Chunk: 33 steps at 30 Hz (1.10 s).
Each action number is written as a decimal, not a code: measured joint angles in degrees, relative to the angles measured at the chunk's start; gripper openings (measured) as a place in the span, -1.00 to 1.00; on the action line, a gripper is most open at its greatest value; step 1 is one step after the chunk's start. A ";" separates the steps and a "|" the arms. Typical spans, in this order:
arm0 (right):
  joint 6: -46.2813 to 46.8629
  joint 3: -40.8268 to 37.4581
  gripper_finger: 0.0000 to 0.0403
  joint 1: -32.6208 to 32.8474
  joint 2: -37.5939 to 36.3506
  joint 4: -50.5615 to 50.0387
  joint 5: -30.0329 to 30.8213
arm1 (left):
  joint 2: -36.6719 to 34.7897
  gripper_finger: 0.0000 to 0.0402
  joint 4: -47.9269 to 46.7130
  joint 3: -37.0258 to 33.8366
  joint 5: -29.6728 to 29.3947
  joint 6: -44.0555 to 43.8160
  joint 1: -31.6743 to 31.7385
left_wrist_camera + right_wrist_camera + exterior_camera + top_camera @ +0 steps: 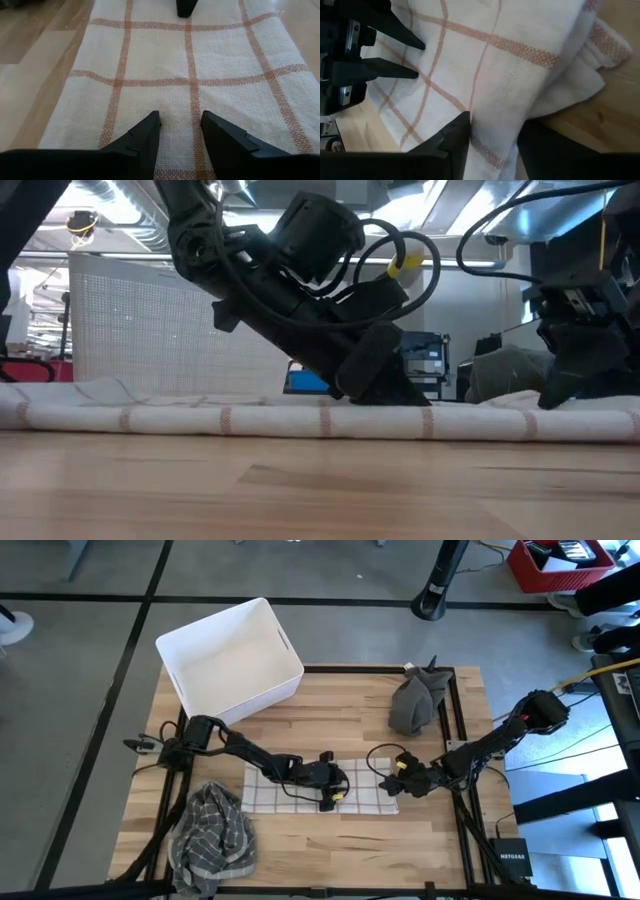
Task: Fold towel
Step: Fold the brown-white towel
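Observation:
A white towel with reddish check lines [300, 783] lies flat on the wooden table, folded into a strip. My left gripper [331, 800] stands open on the towel, right of its middle and about midway between its near and far edges; the left wrist view shows it [181, 127] with checked cloth between the tips. My right gripper [393, 783] is at the towel's right end, closing on bunched cloth [495, 107]. In the low view the left gripper [385, 388] slants down onto the towel [200, 418], and the right gripper [568, 385] stands at the right. My left gripper rests both open fingertips [149, 131] on the towel's upper face [180, 100]. It slants down from the table's left. The cloth under it lies flat. My right gripper has the towel's right end [492, 95] between its two fingers [459, 131], slanting down from the table's right. The cloth puckers into a ridge in the gap. Layers show at that edge [580, 85]. The rest lies on the table.
A white bin [230, 655] stands at the far left corner. A grey cloth [415, 700] lies at the far right, and a striped grey cloth [212, 840] at the near left. Bare wood lies in front of the towel.

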 joint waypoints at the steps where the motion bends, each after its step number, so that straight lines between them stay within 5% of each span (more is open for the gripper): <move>1: -1.06 0.00 -0.29 0.00 0.29 0.49 0.10 | 0.00 -0.30 0.02 0.00 -0.01 0.00 0.00; 10: -6.25 -0.15 -0.92 -0.04 0.68 3.55 0.82 | 0.04 -0.30 0.08 -0.04 -0.03 0.00 0.00; 22: -6.07 5.05 -0.93 -0.04 0.16 6.05 6.39 | 0.14 -0.30 -0.45 1.57 -0.09 1.26 -0.75; 33: -9.65 8.02 -0.92 -1.61 5.99 19.76 14.55 | 0.63 -0.30 1.65 1.55 -0.40 0.48 -0.61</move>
